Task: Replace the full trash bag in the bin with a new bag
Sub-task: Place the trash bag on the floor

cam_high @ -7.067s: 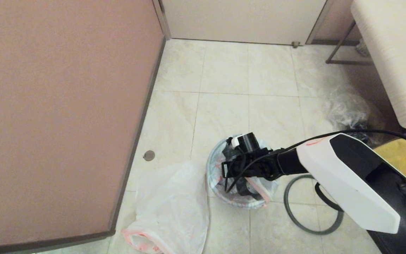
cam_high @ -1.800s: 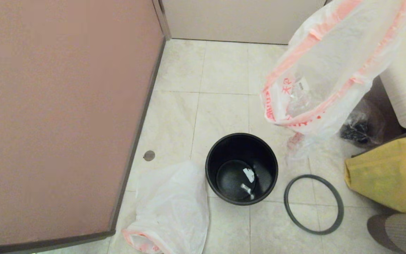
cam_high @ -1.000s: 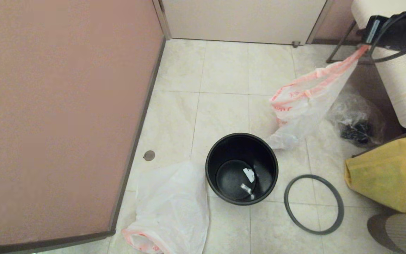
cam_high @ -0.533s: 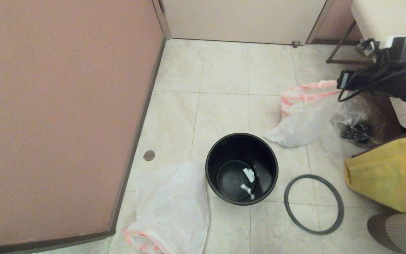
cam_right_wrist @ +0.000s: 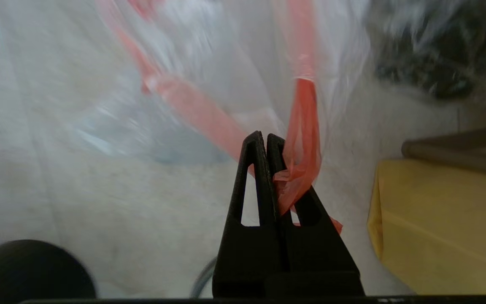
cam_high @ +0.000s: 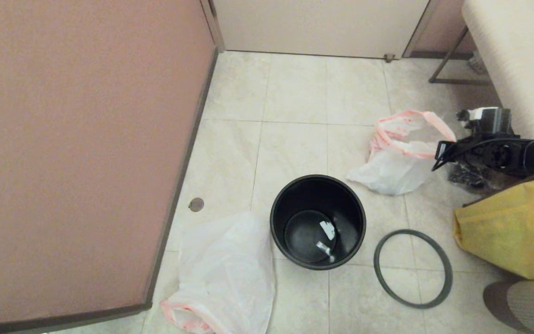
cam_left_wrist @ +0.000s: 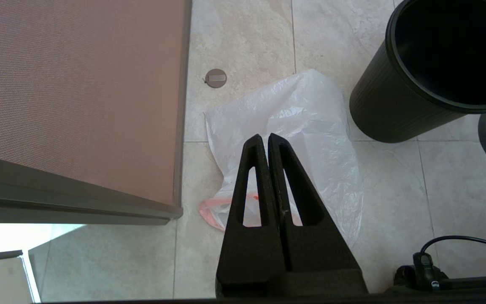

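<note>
The full trash bag (cam_high: pixel 401 157), white with a pink-red rim, lies slumped on the floor tiles just beyond and to the right of the bin. My right gripper (cam_high: pixel 437 157) hangs low at the bag's right side, shut on a bunched strip of its pink rim (cam_right_wrist: pixel 304 126). The black bin (cam_high: pixel 274 218) stands upright with no bag in it; a few scraps lie on its bottom. Its grey hoop (cam_high: pixel 376 266) lies flat on the floor to its right. The limp new bag (cam_high: pixel 225 269) is spread on the floor left of the bin. My left gripper (cam_left_wrist: pixel 267 137) hovers over this bag, shut and holding nothing.
A brown-pink partition (cam_high: pixel 77 153) fills the left side, a round floor plate (cam_high: pixel 196 204) beside it. On the right are a clear bag with black stuff (cam_high: pixel 468 178), a big yellow bag (cam_high: pixel 508 232) and a pale bench (cam_high: pixel 517 60). A door closes off the far side.
My right gripper has come down from high at the far right, still gripping the pink rim. The full bag went from hanging stretched to resting on the floor.
</note>
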